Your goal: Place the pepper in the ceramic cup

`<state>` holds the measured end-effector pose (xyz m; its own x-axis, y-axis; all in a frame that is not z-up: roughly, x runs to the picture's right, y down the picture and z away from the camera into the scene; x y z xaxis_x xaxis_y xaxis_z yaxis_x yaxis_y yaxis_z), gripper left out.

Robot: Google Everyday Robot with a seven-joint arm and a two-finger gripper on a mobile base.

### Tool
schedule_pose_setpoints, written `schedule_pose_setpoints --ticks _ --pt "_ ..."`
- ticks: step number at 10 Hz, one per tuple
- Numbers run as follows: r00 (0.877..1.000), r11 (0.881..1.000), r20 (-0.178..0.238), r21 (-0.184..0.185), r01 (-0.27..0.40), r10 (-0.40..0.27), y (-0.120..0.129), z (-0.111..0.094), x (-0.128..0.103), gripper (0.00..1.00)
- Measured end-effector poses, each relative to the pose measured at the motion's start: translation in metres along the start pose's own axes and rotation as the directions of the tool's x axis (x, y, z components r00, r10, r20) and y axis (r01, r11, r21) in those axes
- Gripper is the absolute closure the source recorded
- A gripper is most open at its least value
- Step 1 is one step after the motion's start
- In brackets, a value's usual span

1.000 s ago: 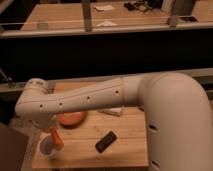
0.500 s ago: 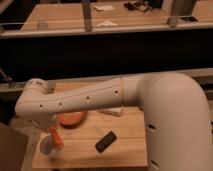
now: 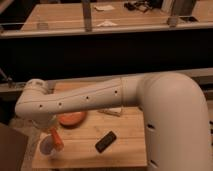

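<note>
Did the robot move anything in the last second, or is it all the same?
Nothing visibly changed. The gripper hangs under the arm's wrist at the table's front left, and the pepper stays tilted over the ceramic cup, its lower end at the cup's rim. The orange plate and the black object lie where they were.
</note>
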<state>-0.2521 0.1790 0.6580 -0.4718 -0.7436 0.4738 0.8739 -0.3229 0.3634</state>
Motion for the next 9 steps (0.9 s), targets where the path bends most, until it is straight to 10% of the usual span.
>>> schedule_pose_setpoints --ticks 9 --pt "1.0 1.0 0.007 -0.004 -0.002 0.002 -0.0004 0.0044 -0.0024 0.9"
